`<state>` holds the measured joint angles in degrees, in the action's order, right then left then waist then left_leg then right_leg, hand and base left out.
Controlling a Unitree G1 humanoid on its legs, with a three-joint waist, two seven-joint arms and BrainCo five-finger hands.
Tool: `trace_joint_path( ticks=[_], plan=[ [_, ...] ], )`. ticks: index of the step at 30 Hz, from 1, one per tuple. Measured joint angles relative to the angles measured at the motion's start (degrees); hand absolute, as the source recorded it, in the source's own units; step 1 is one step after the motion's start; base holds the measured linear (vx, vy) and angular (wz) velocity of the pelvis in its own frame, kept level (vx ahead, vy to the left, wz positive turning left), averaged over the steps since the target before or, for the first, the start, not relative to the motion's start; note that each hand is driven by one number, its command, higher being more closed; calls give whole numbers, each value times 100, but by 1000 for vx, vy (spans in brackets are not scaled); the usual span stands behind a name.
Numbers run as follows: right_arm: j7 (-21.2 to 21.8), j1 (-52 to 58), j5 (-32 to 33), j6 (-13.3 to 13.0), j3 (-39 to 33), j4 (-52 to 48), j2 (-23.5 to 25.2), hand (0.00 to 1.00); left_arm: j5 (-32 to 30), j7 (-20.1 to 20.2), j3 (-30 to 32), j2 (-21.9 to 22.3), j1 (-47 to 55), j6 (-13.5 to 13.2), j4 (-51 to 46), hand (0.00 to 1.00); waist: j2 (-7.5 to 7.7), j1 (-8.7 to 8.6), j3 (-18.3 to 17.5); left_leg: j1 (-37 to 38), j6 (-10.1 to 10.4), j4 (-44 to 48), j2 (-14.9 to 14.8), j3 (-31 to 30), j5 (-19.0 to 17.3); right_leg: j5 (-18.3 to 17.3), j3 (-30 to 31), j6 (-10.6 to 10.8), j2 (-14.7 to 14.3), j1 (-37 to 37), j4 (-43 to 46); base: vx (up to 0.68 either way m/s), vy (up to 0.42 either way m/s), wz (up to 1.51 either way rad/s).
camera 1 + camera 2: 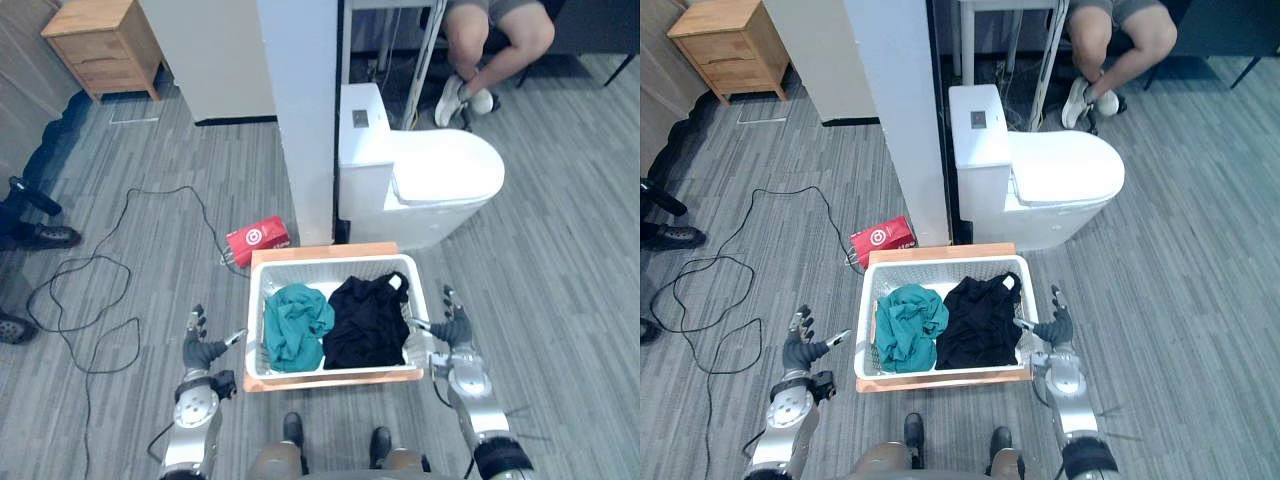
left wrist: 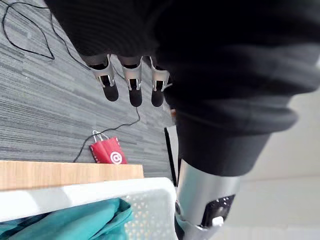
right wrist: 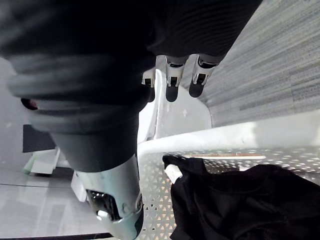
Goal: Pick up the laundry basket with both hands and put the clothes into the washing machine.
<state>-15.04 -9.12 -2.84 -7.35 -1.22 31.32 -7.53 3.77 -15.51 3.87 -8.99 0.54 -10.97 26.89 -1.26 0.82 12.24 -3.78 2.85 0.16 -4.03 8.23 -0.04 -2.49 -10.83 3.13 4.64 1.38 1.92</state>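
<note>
White perforated plastic laundry basket (image 1: 330,268) (holding teal and black clothes (image 1: 365,320)) is sitting between left hand (image 1: 201,354) and right hand (image 1: 457,334), both hanging open-fingered.

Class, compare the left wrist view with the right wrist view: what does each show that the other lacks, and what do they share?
Left wrist view, not the right: the open left hand, the teal garment and a red bag. Right wrist view, not the left: the open right hand and the black garment. Both: the white laundry basket and grey floor.
</note>
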Motion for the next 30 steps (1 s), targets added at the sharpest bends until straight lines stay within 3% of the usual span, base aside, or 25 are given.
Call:
trace_joint_path(
  ticks=[3, 7, 8, 9, 14, 22, 27, 30],
  plan=[
    [-146, -965, 16, 137, -7, 731, -151, 0, 1, -138, -128, -209, -1038, 69, 707, 0, -19, 0, 520, -351, -33, 93, -22, 34, 120, 142, 119, -33, 5, 413, 125, -178, 28, -18],
    [-287, -2164, 90, 273, -102, 1712, -370, 0, -1, -353, -195, -584, -2323, 182, 1841, 0, 67, -6, 1033, -866, -95, 262, -35, 158, 238, 281, 321, -44, 12, 1056, 377, -202, 35, -18],
    [-308, -2431, 112, 313, -102, 2015, -412, 0, -6, -358, -218, -613, -2545, 199, 2156, 100, 78, -6, 1072, -973, -117, 284, -34, 181, 256, 319, 350, -37, 16, 1169, 394, -145, 29, -20],
    [-330, -2569, 113, 327, -115, 2199, -429, 100, -2, -358, -223, -604, -2643, 182, 2298, 100, 79, -10, 1074, -1022, -128, 280, -29, 189, 264, 336, 353, -35, 19, 1228, 398, -97, 20, -10],
    [-347, -3558, 35, 451, -336, 3044, -433, 100, -431, -367, -447, -573, -3473, 302, 3005, 100, 114, -16, 1136, -1320, -152, 244, -1, 176, 407, 475, 393, -17, 40, 1535, 387, -94, 24, 1],
    [-381, -3677, 59, 317, -240, 2948, -428, 100, -501, -371, -613, -544, -3686, 146, 2923, 100, 197, -91, 1296, -1389, -185, 4, 58, 113, 595, 563, 348, 61, 107, 1646, 324, -18, 14, 5],
    [-421, -3186, 123, 399, -177, 2117, -386, 100, -450, -481, -794, -575, -3522, 190, 2464, 100, 228, -118, 1350, -1330, -198, -29, 77, 115, 616, 582, 352, 61, 118, 1588, 277, 40, 10, 0],
    [-588, -2056, 104, 478, -73, 832, -183, 100, -440, -585, -859, -557, -2683, 305, 1380, 100, 283, -171, 1490, -987, -192, -167, 81, 156, 610, 579, 370, 63, 102, 1262, 144, 112, 4, -6]
  ],
)
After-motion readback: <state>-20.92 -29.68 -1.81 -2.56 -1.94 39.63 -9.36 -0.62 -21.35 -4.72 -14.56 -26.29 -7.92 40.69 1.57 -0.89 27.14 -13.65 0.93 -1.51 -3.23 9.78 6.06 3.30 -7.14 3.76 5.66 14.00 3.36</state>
